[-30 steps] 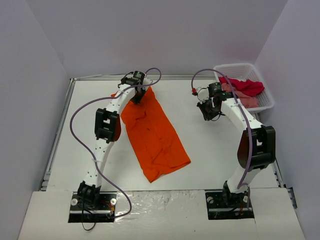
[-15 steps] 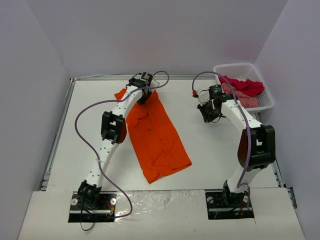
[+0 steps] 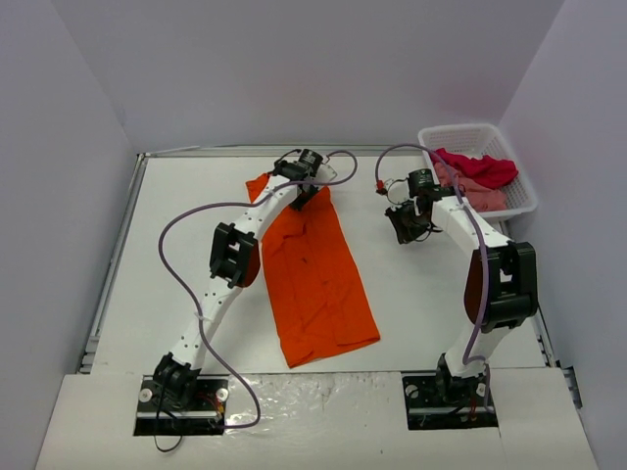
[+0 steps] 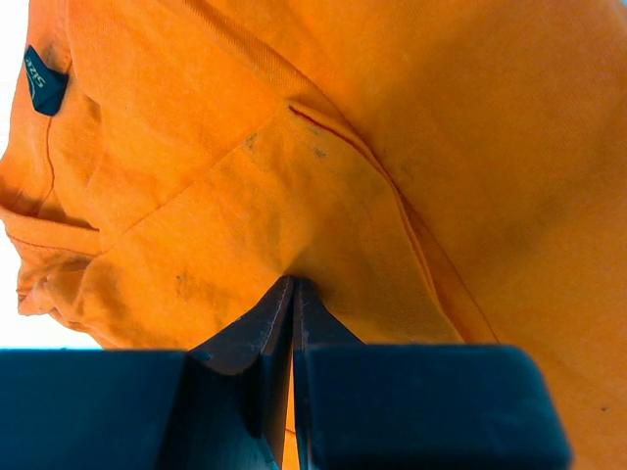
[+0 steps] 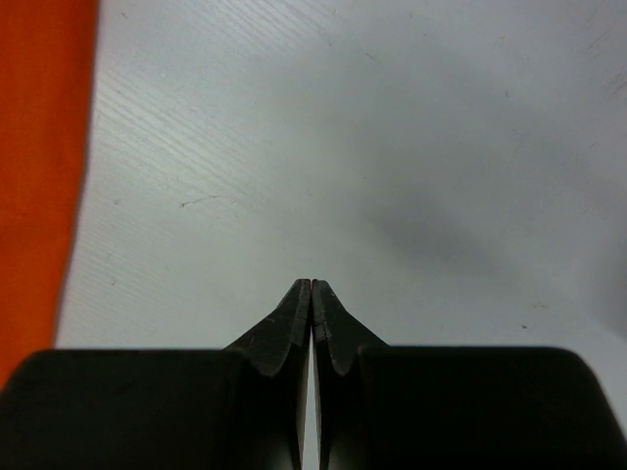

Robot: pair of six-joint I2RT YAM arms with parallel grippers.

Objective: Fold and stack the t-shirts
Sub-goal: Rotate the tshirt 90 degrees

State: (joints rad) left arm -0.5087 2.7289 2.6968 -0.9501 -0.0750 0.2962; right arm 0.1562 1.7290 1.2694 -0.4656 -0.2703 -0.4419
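An orange t-shirt [image 3: 313, 269] lies stretched down the middle of the table, its far end lying on it. My left gripper [image 3: 306, 191] is shut on that far end; in the left wrist view the orange t-shirt [image 4: 323, 176] fills the frame and its cloth is pinched at my left gripper [image 4: 293, 284]. A red t-shirt [image 3: 480, 168] and a pink one [image 3: 482, 198] lie in the white basket [image 3: 519, 186] at the back right. My right gripper [image 3: 405, 223] hangs shut and empty over bare table right of the shirt; in the right wrist view my right gripper [image 5: 311, 286] holds nothing.
Grey walls close the table on three sides. A purple cable loops off each arm. In the right wrist view the orange cloth's edge [image 5: 39, 176] lies at the left, white tabletop [image 5: 392, 147] elsewhere.
My left gripper has dragged the shirt's far end to the right, so the shirt swings from a slant to nearly straight. The right arm has barely moved.
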